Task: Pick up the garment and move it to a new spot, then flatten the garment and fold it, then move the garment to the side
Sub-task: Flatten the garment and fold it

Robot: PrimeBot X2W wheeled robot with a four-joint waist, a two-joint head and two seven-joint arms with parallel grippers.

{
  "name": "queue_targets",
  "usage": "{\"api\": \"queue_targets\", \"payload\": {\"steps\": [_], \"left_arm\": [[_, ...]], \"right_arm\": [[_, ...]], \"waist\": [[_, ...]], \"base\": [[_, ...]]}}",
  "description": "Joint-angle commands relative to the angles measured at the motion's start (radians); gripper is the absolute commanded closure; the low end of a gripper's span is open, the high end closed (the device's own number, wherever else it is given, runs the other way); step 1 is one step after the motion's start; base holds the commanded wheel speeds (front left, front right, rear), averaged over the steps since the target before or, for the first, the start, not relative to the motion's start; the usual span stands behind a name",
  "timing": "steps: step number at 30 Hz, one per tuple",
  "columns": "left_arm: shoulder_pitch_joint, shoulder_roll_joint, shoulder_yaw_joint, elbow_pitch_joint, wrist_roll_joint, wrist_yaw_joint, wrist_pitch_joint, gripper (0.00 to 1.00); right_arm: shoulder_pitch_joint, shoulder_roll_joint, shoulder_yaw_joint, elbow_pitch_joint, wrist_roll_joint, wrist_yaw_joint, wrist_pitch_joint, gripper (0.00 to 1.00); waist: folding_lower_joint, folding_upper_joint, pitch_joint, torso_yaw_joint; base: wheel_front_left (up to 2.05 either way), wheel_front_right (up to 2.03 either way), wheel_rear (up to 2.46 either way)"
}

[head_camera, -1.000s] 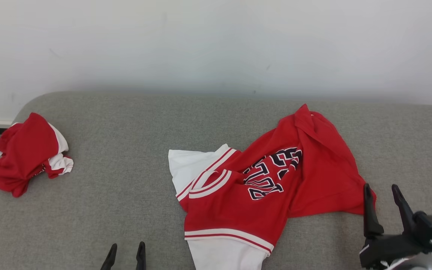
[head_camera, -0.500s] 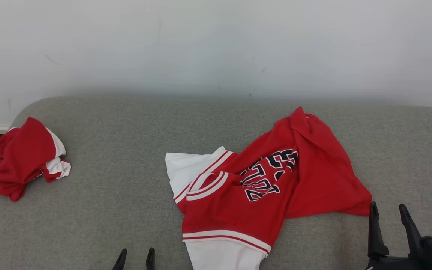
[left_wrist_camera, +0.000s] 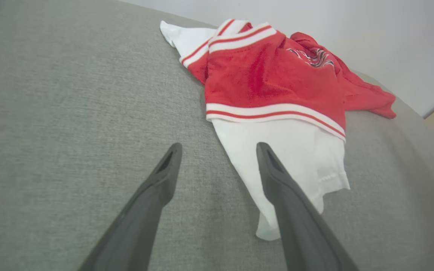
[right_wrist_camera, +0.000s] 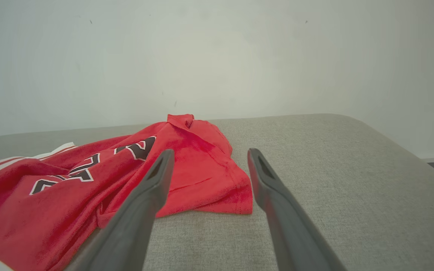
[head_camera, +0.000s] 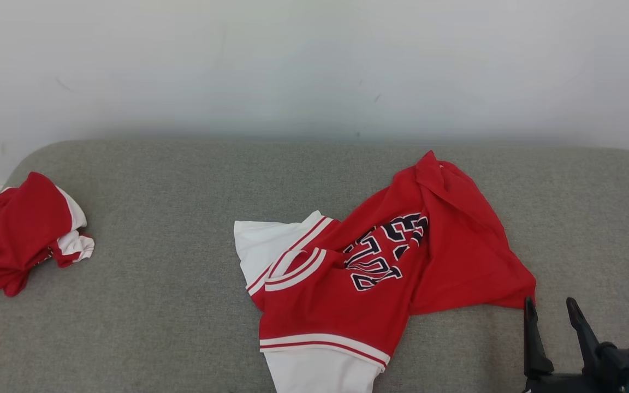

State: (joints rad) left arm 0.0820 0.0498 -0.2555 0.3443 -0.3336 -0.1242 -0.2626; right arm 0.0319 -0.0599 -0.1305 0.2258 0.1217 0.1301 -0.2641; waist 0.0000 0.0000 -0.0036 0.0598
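Right gripper (head_camera: 549, 301) at lower right of the head view, fingers up, jaws wide, holding nothing, its tip just beside the red corner of the garment (head_camera: 347, 295). Left gripper (left_wrist_camera: 219, 146) in the left wrist view, also wide and empty, low over the grey cushion (head_camera: 172, 218) by the white sleeve. The garment lies crumpled at centre-right and runs off the bottom edge. Bare cushion at centre-left and far right. Two garments: this one and a bunched red bundle (head_camera: 25, 234) at far left.
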Motion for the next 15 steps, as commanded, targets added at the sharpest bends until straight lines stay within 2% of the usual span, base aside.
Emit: {"api": "queue_targets", "payload": {"steps": [1, 5, 8, 15], "left_arm": [[-0.007, 0.002, -0.043, 0.036, -0.014, -0.006, -0.003, 0.0], [-0.031, 0.0, -0.146, 0.094, -0.069, -0.006, -0.003, 0.0], [-0.073, 0.011, -0.265, 0.155, -0.144, -0.006, -0.003, 0.0], [-0.134, 0.033, -0.334, 0.221, -0.21, -0.006, -0.003, 0.0]], "right_arm": [[-0.04, -0.02, 0.004, 0.022, -0.011, 0.001, -0.001, 0.0], [-0.104, -0.054, 0.009, 0.103, -0.021, 0.001, -0.001, 0.0], [-0.208, -0.09, 0.025, 0.214, -0.027, 0.001, -0.001, 0.0], [-0.355, -0.126, 0.053, 0.388, -0.044, 0.001, -0.001, 0.0]], "waist": [[0.0, 0.0, 0.01, -0.009], [0.0, 0.0, 0.029, -0.019], [0.0, 0.0, 0.058, -0.02], [0.0, 0.0, 0.101, -0.011]], "base": [[0.0, 0.0, 0.0], [0.0, 0.0, 0.0], [0.0, 0.0, 0.0], [0.0, 0.0, 0.0]]}}
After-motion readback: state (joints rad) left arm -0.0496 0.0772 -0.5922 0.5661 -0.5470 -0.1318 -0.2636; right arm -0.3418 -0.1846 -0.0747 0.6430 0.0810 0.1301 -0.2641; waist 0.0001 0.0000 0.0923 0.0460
